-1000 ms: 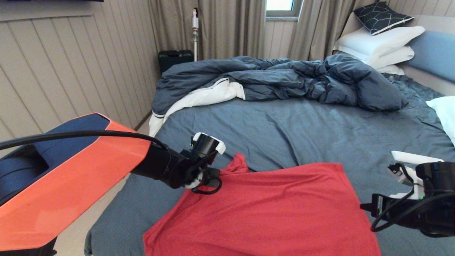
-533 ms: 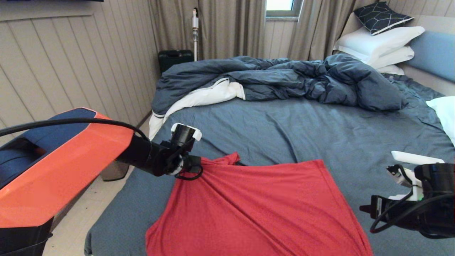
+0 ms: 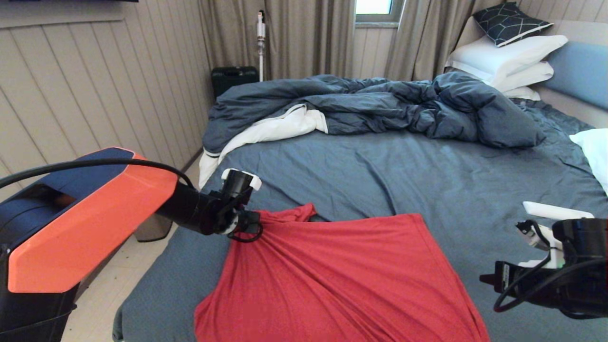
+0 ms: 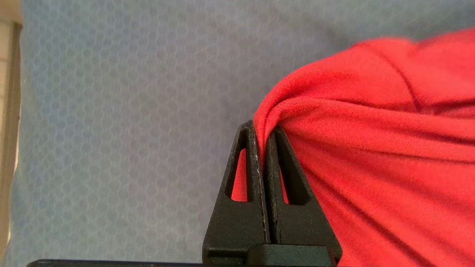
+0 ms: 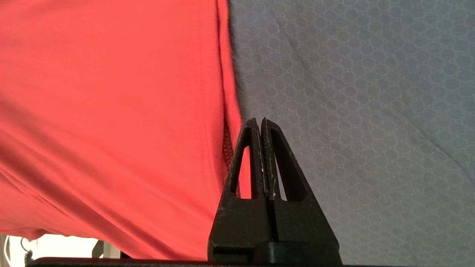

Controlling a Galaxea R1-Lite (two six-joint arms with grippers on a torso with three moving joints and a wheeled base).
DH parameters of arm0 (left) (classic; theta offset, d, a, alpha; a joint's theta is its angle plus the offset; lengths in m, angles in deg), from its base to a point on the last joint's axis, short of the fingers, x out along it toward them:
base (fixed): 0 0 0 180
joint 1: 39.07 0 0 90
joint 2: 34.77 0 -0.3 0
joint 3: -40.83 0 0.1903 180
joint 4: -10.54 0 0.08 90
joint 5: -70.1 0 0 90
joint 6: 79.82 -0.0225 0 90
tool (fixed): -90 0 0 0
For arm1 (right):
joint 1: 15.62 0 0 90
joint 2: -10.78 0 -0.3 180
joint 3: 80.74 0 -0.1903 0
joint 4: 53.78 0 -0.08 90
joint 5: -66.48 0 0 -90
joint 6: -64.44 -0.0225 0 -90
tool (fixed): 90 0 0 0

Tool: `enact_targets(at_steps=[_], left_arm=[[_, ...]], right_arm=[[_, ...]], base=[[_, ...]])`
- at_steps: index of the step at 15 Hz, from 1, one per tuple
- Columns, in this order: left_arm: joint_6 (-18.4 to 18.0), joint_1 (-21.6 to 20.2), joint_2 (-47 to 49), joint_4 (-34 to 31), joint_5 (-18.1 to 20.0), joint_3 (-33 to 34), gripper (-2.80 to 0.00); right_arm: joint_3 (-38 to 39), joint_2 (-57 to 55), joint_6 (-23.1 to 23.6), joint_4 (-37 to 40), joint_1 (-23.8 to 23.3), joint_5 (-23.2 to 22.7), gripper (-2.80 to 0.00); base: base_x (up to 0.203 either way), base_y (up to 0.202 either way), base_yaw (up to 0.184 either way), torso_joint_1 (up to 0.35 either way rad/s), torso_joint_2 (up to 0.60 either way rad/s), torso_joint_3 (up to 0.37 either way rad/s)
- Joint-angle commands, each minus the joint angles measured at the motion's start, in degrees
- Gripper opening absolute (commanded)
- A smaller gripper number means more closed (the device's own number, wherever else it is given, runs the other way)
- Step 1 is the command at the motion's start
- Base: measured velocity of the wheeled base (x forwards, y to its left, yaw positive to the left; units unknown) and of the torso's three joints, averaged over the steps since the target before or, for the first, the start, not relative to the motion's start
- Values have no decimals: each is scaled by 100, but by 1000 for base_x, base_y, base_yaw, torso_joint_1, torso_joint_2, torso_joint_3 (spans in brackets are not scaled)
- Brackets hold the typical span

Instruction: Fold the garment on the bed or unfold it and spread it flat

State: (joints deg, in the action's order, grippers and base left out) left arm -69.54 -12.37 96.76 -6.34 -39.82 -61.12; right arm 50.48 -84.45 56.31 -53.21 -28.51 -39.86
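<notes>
The red garment [image 3: 342, 280] lies on the near part of the bed [image 3: 380, 175], its plain side up and drawn into creases that run toward its far left corner. My left gripper [image 3: 254, 225] is shut on that bunched corner. In the left wrist view, red cloth [image 4: 371, 155] is pinched between the black fingertips of the left gripper [image 4: 263, 128]. My right gripper [image 3: 489, 278] hovers beside the garment's right edge. Seen from the right wrist, the right gripper [image 5: 259, 124] is shut, with the garment's hem [image 5: 226, 92] lying just alongside it.
A rumpled dark blue duvet [image 3: 380, 104] lies across the far side of the bed. White pillows [image 3: 508, 61] are stacked at the far right, with another pillow [image 3: 593, 152] at the right edge. A panelled wall and a strip of floor [image 3: 109, 304] run along the bed's left side. A black case [image 3: 232, 78] stands by the curtain.
My left gripper has moved left and slightly away from me, dragging the garment's corner with it. The cloth has stretched and its far right corner has shifted left. The right arm has stayed still.
</notes>
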Motion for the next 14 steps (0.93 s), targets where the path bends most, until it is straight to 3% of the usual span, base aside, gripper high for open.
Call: enact_targets(at_steps=[1,7,14], left_arm=[[17,-7,-29,-97,-12,9,0],[95,108,-565,-330,-12,106,0],[434,348,-2109,-480,44,1409,0]], right_arm=[[0,5,-5,-15,-2,-10,-280],[-8,22,-5,-15,-20,-19,-280],[95,347,-2,-6,-33,-42,-280]], base=[[0,0,0,0,0,0],[0,0,0,0,0,0],[0,0,0,0,0,0]])
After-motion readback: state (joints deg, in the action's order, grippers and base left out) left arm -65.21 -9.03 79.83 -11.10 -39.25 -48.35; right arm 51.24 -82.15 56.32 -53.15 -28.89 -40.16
